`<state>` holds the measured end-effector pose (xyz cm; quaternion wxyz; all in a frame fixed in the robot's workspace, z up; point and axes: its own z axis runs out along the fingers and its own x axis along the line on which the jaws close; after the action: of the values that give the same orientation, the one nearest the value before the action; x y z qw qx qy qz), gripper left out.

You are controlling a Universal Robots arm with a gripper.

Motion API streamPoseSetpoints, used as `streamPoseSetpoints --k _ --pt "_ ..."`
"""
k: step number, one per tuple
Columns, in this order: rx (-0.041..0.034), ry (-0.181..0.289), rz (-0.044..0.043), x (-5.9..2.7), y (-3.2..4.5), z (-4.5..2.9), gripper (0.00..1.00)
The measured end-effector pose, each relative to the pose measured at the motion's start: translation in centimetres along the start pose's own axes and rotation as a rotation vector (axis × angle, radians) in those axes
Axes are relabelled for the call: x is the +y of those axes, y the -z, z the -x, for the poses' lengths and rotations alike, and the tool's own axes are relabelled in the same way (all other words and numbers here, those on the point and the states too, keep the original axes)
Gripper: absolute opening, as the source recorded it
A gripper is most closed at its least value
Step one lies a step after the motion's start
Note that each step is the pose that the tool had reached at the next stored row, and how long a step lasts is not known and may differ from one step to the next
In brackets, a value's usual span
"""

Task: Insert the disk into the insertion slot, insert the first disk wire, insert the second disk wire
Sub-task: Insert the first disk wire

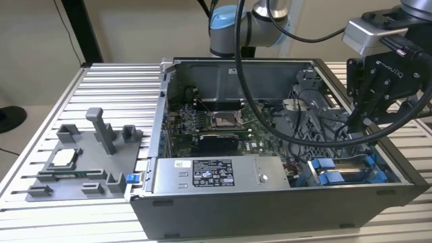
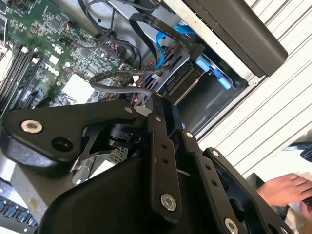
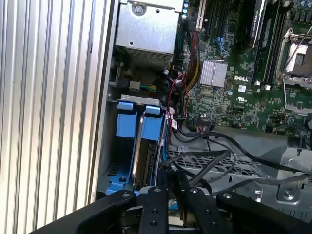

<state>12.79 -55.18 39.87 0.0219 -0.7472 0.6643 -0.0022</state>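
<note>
Exterior view: arm (image 1: 256,20) cut off by the top edge. Gripper (image 1: 368,121) crossed by black cables (image 1: 304,136), and its lower end is in view. Depth of the insertion slot (image 1: 347,169) is screened by the case rim (image 1: 405,177). Label (image 1: 212,173) print is too small to be read.

Second wrist view: motherboard (image 2: 53,44) partly covered by the gripper body. 1 hand (image 2: 285,190) is cut off by the picture edge.

First wrist view: gripper cut off by the picture edge. Slot contents are seen edge-on only and could not be identified.
</note>
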Motion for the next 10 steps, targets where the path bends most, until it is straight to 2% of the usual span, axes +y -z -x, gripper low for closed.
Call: streamPoseSetpoints --k 5,10 --pt "0.0001 0.000 0.0000 -0.20 -0.04 -0.26 0.00" --pt "-0.0008 -0.001 0.0004 -0.48 -0.08 -0.89 0.00"
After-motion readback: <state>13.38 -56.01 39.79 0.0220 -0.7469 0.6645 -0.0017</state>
